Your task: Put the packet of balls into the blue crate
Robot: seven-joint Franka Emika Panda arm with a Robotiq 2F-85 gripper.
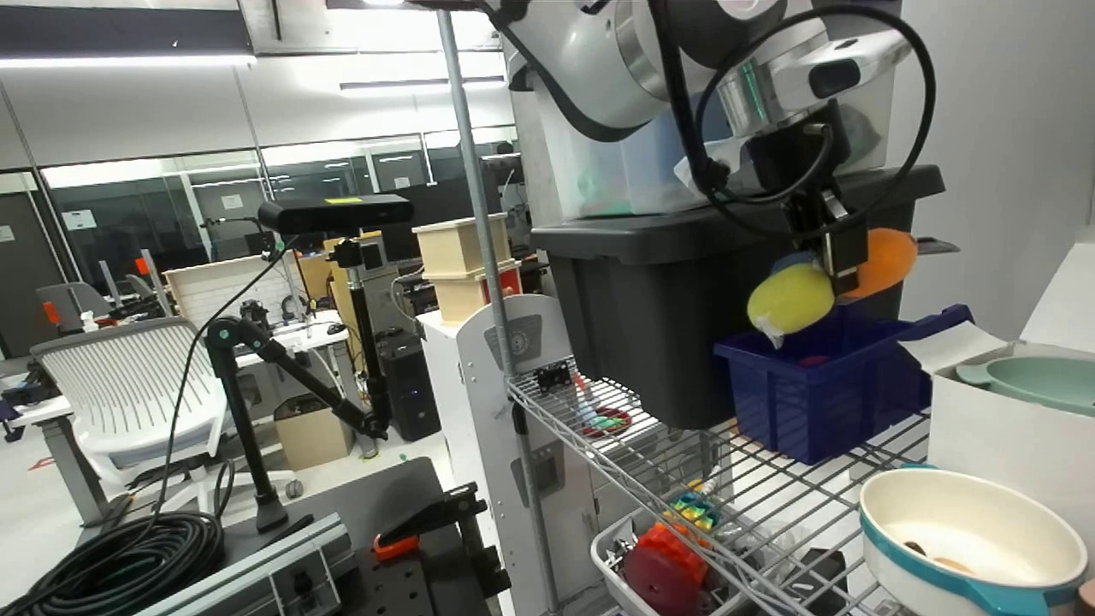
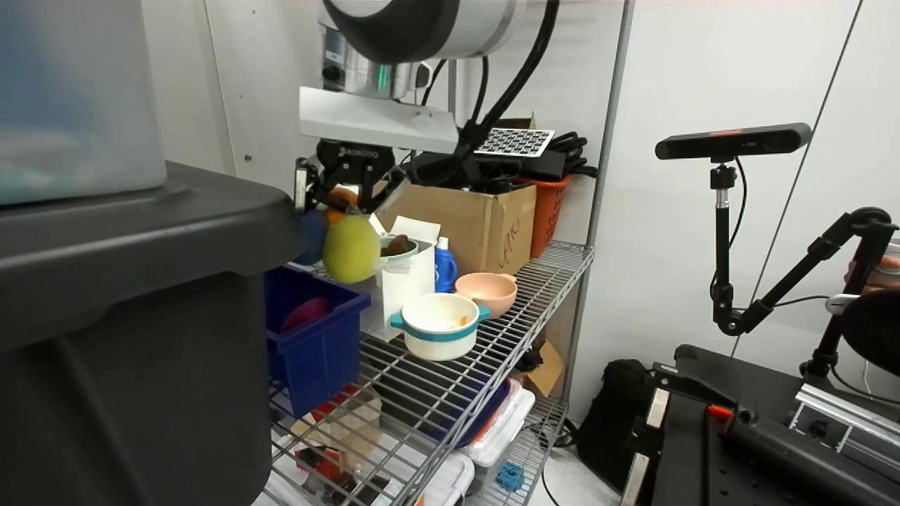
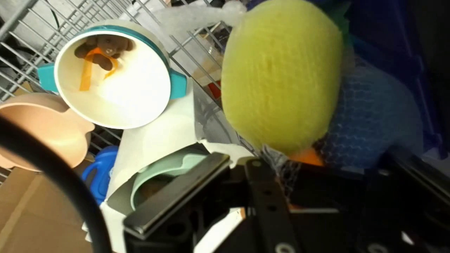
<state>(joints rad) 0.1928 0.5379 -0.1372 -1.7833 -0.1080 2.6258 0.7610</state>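
The packet of balls [image 1: 791, 299] hangs at my gripper [image 1: 843, 269], with yellow-green, orange and blue balls in netting. In an exterior view [image 2: 351, 249] the orange ball sits between the fingers, yellow-green below. My gripper [image 2: 344, 204] is shut on the packet with its fingers spread around it. The blue crate [image 1: 804, 411] stands on the wire shelf below, also seen in an exterior view [image 2: 316, 358]. The packet is above the crate's opening and near rim. In the wrist view the yellow-green ball [image 3: 281, 75] covers much of the crate [image 3: 383, 24]. Dark fingers partly hide the grip.
A large black tote [image 1: 650, 316] stands right beside the crate. A white box [image 2: 408, 281] with a pale green bowl [image 1: 1035, 381] is on the other side. A white teal-rimmed bowl [image 2: 439, 344] and a peach bowl [image 2: 489, 292] stand nearby. Something dark red [image 2: 307, 314] lies in the crate.
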